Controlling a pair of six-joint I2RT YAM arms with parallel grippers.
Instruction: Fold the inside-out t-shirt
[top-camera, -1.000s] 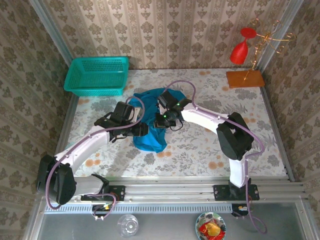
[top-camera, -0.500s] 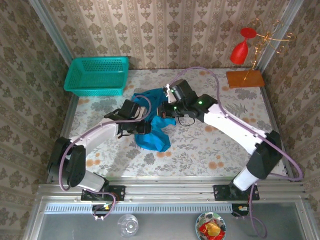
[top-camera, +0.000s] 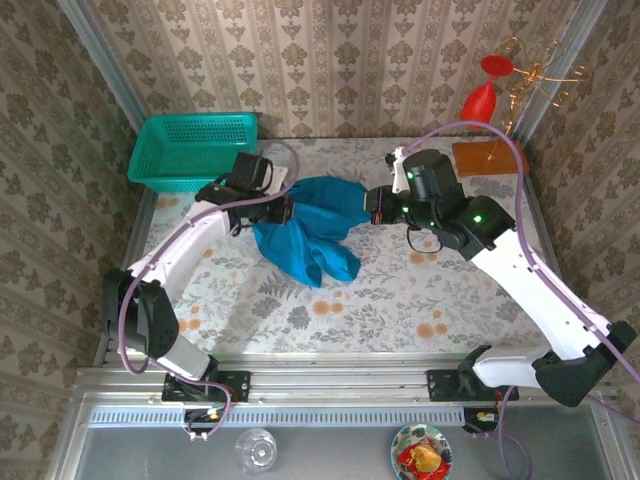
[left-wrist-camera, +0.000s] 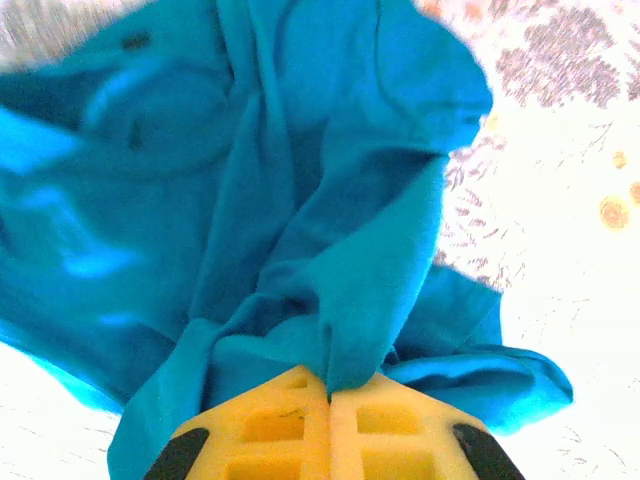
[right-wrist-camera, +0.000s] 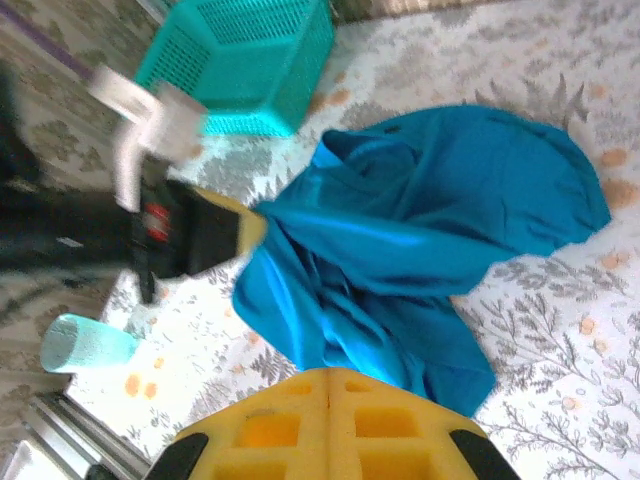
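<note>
Here, arms spread wide, left fingers (left-wrist-camera: 265, 432) pinching t-shirt, right fingers (right-wrist-camera: 385, 425) empty.

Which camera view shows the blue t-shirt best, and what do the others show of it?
The top external view: the whole t-shirt is visible, held by the left end effector alone. The left wrist view gives close folds pinched in its fingers; the right wrist view gives most of it, tilted.

Damask wallpaper walls (top-camera: 340, 60), floral tabletop (top-camera: 430, 300)
</note>
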